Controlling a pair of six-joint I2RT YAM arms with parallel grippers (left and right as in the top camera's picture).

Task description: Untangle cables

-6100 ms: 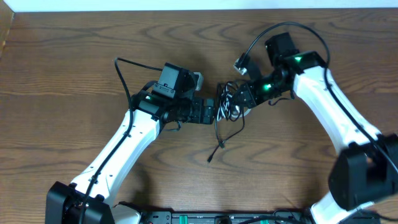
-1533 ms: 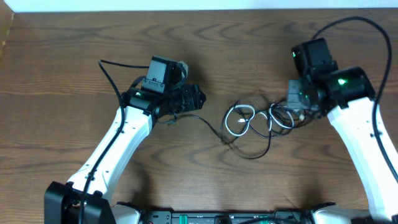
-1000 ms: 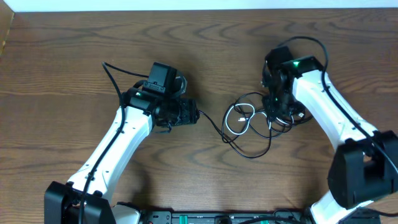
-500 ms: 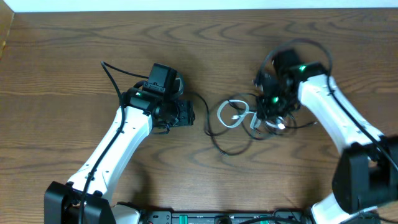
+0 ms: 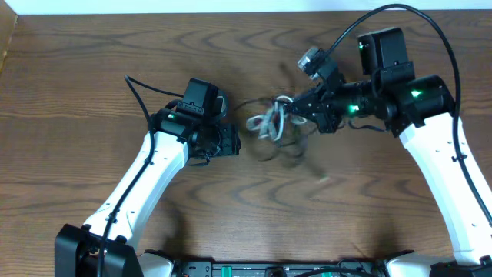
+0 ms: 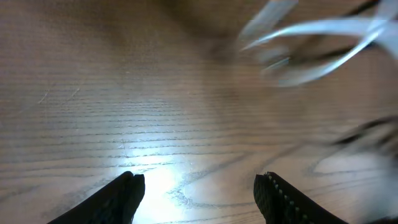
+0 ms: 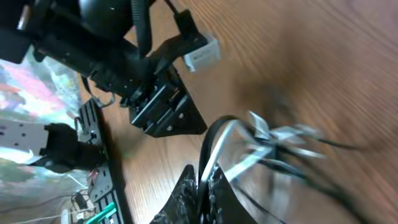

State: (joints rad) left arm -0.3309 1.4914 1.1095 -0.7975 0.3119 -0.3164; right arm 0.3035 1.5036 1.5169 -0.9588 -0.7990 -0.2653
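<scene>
We see the cables [image 5: 270, 123] as a loose knot of thin black cords and one white cord, hanging from the tips of our right gripper [image 5: 296, 110] and blurred in every view. The right fingers are pressed together, and in the right wrist view the white loop and the black strands pass exactly between them, so we judge that they pinch the bundle near its top. Our left gripper [image 5: 232, 141] stands a little apart from the bundle, its fingers [image 6: 127, 193] spread with only bare table [image 6: 124, 93] between them; the white cord [image 6: 323, 37] lies beyond their tips. The cords look very light, soft and limp, so they will swing and sag when we lift them. They seem also smooth, perhaps slippery. We think it is better to take one single strand close to a plug end, not the middle of the knot.
</scene>
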